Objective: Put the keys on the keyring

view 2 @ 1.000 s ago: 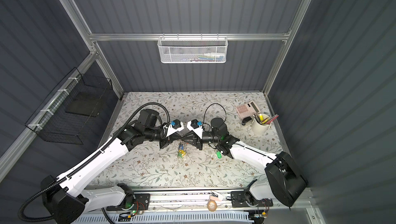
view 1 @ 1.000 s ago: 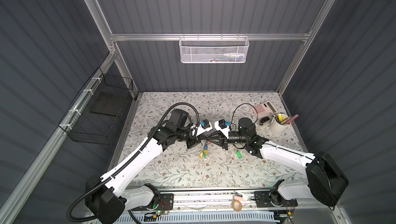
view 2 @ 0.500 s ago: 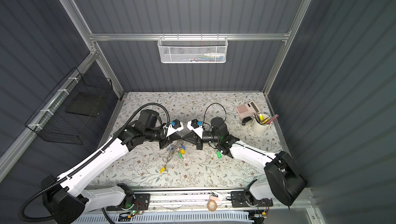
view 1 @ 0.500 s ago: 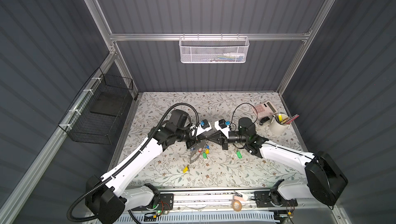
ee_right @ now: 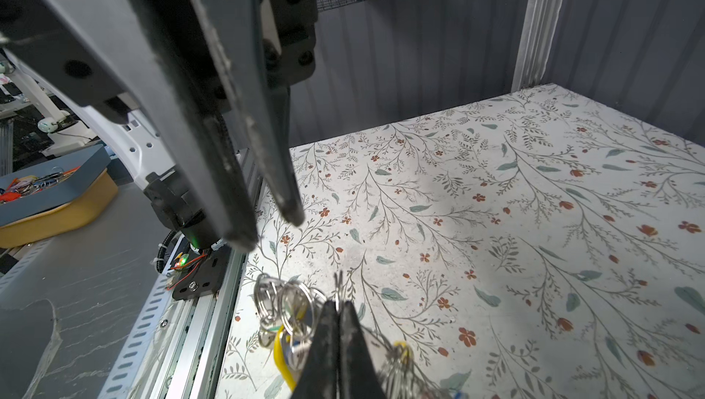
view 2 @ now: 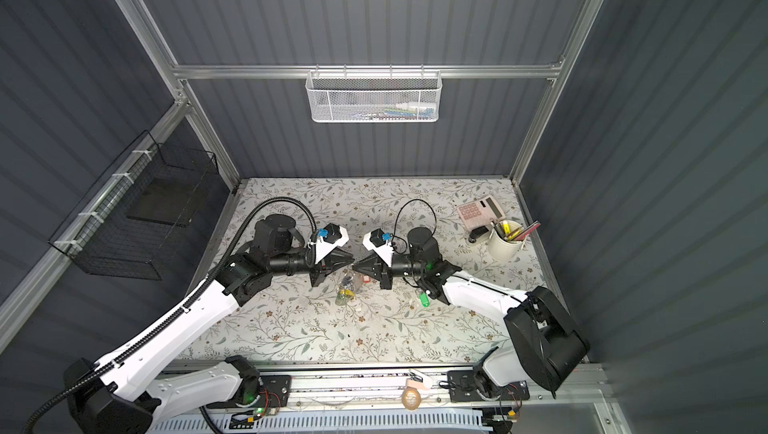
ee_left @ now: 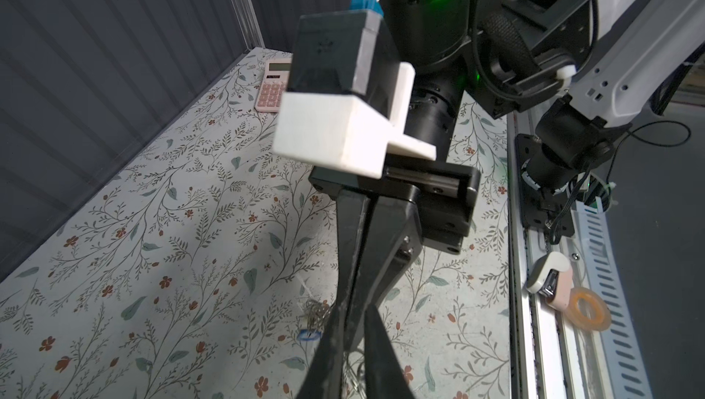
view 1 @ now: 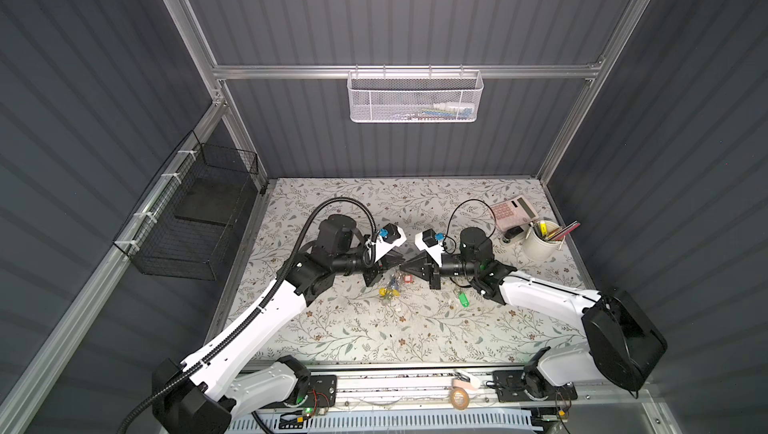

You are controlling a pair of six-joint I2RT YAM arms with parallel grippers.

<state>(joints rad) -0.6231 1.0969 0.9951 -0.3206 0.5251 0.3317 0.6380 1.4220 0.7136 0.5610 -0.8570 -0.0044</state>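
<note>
Right gripper (ee_right: 337,305) is pinched shut on what looks like the wire of the keyring (ee_right: 290,301); left gripper (ee_right: 271,231), tip to tip with it, stands narrowly parted and empty. Risk: that slim pinch slips and the bunch drops, while the keys (view 1: 463,298) lie unheld on the table (view 1: 415,328) nearby. Count: two grippers, one green-tagged set, one keyring, then one cup (view 1: 539,245) and one calculator (view 1: 512,212) behind.

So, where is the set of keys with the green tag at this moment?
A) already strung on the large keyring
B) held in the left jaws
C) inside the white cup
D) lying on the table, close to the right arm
D: the keys lie flat on the table beside the right arm, apart from the keyring, with no jaws on them.
</note>
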